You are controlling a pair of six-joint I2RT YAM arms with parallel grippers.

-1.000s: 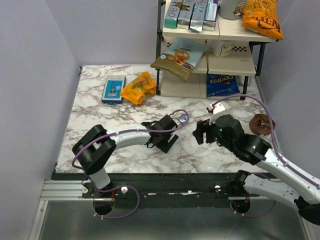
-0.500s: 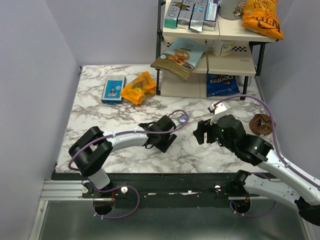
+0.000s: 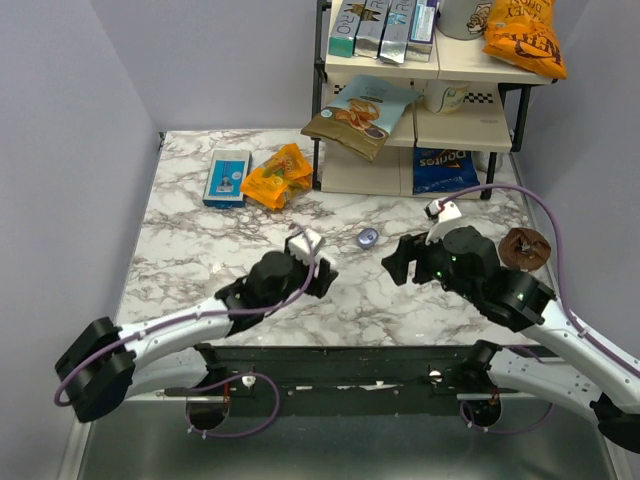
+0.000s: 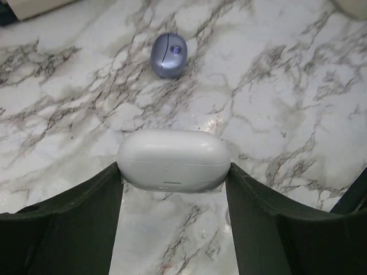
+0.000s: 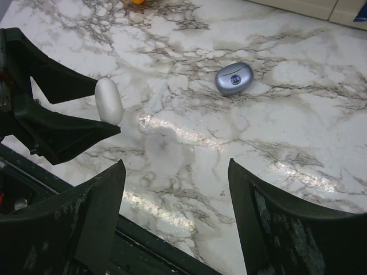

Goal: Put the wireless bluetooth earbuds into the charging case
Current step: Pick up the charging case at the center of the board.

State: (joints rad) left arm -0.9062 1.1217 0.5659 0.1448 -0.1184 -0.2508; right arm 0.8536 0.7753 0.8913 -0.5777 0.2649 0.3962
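The left gripper [image 4: 173, 172] pinches a white pill-shaped charging case [image 4: 172, 156], its lid apparently closed. 1 lilac egg-shaped case lies on the marble at 12 o'clock from it, its marking unreadable. The right gripper [image 5: 176, 166] hangs spread and empty. Likely next: open the lid. A blue bag [image 3: 445, 165] reads Doritos.
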